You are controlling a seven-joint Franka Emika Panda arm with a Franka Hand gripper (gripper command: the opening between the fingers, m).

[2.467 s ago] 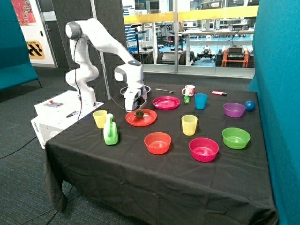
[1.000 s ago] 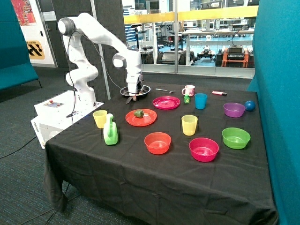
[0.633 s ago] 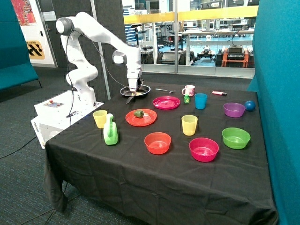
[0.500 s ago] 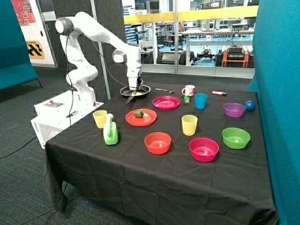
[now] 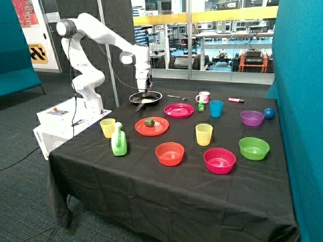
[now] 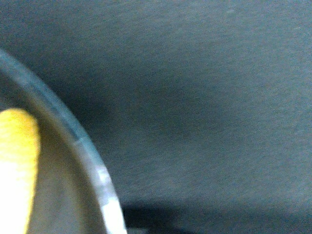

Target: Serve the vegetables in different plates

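Black cloth covers the desk (image 5: 151,191), with glass partitions and a workshop behind it; going left to right along the cloth there stand a yellow cup (image 5: 107,127), a green watering can (image 5: 119,140), the red-orange plate (image 5: 152,126), the black frying pan (image 5: 145,97) further back, the magenta-pink plate (image 5: 179,110) and, beyond that, more cups and bowls. Since a few seconds ago the arm has left the red-orange plate, where it stood low over the rim, and has swung back to the pan; the dark green vegetable (image 5: 149,122) now lies alone on that plate, so one serving appears done. The magenta-pink plate is bare, so the second serving is not yet done. The jaws (image 5: 145,91) hang just above the pan; whether they are apart or together cannot be told, since neither view shows the fingertips. The yellow-orange vegetable (image 6: 17,170) lies inside the pan, its pale end showing within the rim (image 6: 92,161) in the wrist view; it seems to sit just beneath the jaws and slightly off their line, not between them, so a small shift over the pan looks needed before a descent.
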